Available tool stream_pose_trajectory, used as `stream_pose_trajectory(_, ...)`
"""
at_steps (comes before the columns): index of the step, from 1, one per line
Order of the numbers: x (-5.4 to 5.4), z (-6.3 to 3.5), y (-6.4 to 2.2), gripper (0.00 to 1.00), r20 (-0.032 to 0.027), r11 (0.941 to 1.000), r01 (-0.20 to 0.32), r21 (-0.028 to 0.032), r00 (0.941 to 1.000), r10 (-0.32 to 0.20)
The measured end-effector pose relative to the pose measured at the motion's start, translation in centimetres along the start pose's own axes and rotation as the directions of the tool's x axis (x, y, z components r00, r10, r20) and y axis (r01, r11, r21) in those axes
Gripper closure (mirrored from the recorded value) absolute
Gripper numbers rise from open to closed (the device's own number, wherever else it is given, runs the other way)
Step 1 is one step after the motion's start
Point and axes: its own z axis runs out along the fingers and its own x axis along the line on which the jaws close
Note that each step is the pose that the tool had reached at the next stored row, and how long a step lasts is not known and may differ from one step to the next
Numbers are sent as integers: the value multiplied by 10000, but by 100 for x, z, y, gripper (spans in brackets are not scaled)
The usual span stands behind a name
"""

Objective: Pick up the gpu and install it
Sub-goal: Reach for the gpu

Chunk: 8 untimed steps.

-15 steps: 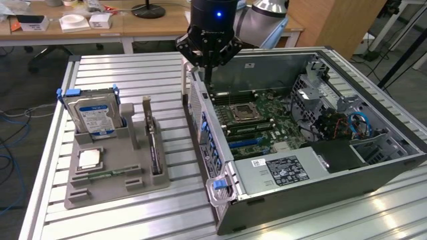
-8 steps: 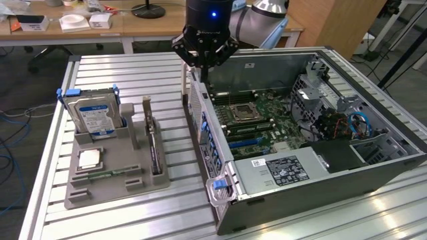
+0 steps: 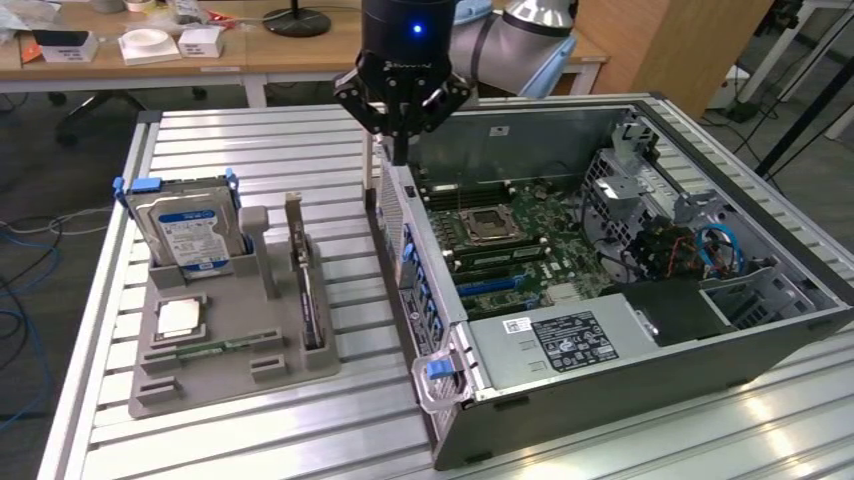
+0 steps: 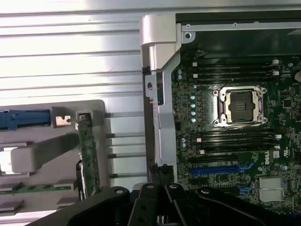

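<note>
Hovering | end effector [image 3: 398, 152] closed, empty | gpu [image 3: 310, 290] well apart, in holder [image 3: 227, 378]

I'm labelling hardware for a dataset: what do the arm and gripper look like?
The arm is silver-grey with a rounded joint. Its black cylindrical wrist carries a blue light. The gripper is black, with jointed linkage bars and faint pale lettering.

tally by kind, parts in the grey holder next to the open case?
hard drive: 1
gpu: 1
processor chip: 1
memory stick: 1
Total: 4, all seated in the grey holder
</note>
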Motion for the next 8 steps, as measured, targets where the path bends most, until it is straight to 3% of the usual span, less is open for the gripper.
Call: stream_pose_trajectory(8, 75, 0, -5, 89, 0, 10000, 8, 0, 10000, -8)
